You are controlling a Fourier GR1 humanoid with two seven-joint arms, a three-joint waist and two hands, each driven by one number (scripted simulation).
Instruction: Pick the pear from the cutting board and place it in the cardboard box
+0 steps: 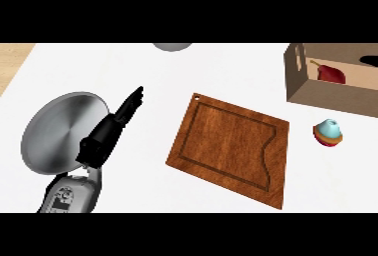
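The pear (331,74) is dark red with a thin stem and lies inside the cardboard box (325,97) at the upper right, near the box's left wall. The wooden cutting board (230,148) sits in the middle of the counter with nothing on it. My left hand (111,131) rests open at the left, fingers straight and pointing up, well clear of the board and overlapping a metal plate's right edge. A small black shape (370,60) at the right edge, over the box, looks like part of my right hand; the rest of it is out of view.
A round silver plate (59,132) lies at the far left under my left hand. A small teal, orange and red object (328,133) stands between the board and the box. A grey round thing (172,46) shows at the top edge.
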